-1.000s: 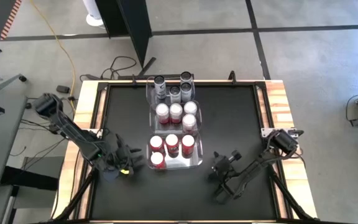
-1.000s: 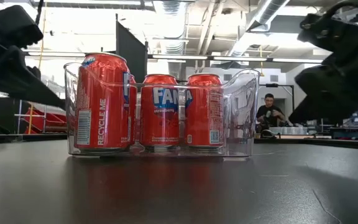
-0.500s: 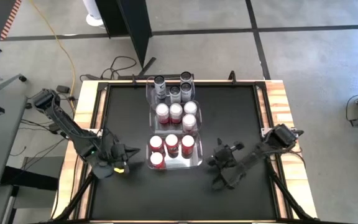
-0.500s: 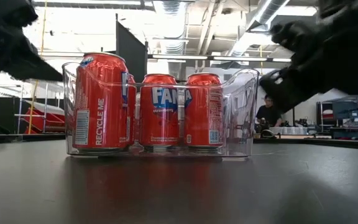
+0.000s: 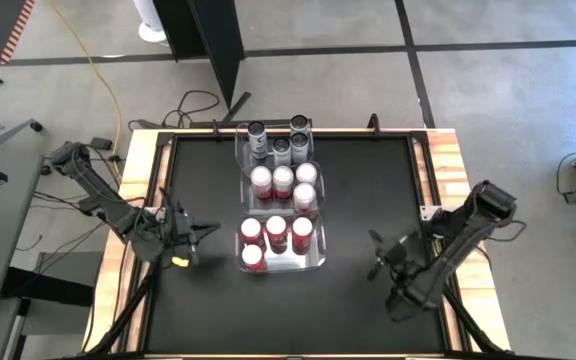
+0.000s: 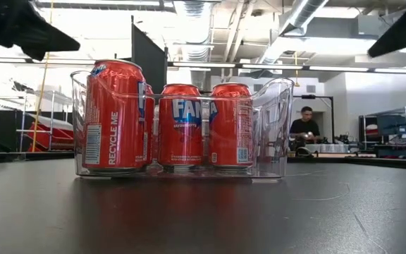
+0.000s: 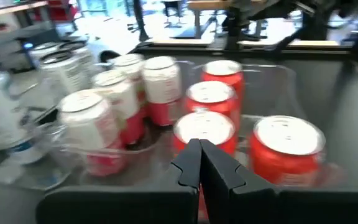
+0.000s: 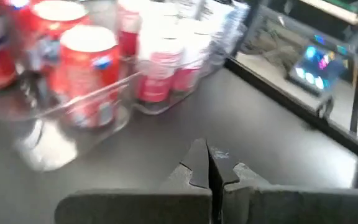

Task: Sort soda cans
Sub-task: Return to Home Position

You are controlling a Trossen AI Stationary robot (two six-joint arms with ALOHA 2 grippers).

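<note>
Holding the left gripper (image 5: pixel 200 234), fingers pressed together, just left of the nearest clear bin (image 5: pixel 293 262); holding the right gripper (image 5: pixel 376 256), fingers likewise together, well off to its right. Leaving the soda cans (image 5: pixel 283 180) standing in that bin and two more lined up behind it.

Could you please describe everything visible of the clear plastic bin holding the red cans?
The clear rectangular plastic bin stands flat on the black table top, right beside another clear bin holding white-and-red cans. Its transparent walls dip at the end rim. Four upright red soda cans with silver tops stand inside.
</note>
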